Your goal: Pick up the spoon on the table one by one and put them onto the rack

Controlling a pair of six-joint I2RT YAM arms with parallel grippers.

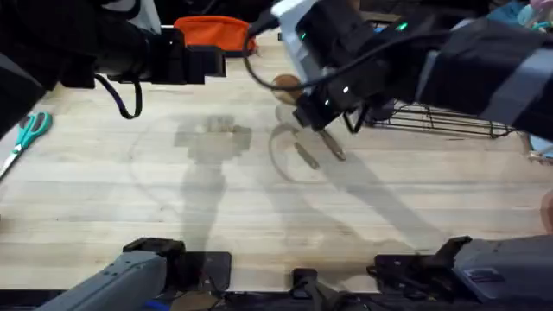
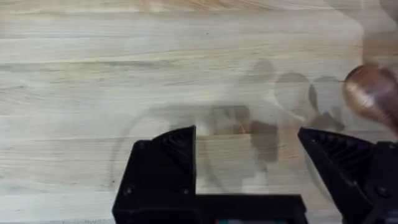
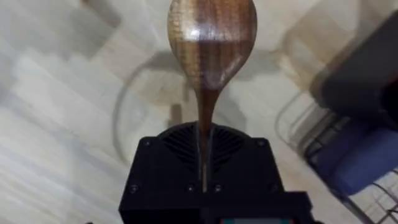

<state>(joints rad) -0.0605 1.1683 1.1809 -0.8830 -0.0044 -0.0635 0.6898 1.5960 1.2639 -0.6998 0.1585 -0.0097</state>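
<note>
Jaws of the right gripper (image 3: 205,180) are pinching one spoon (image 3: 210,43) by its handle above the table (image 1: 104,190), at 9 o'clock from the rack (image 1: 449,121). Left gripper (image 2: 249,155) jaws are hanging spread and empty. No writing is readable.

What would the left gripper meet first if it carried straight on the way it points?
Probably only the bare table: the left gripper is open over it. The spoon sits off to one side.

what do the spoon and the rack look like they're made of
The spoon: apparently wood, dark brown with lengthwise grain streaks and a soft sheen, likely oiled or polished. It sits in the right gripper. The rack: thin black wire, probably coated metal.
</note>
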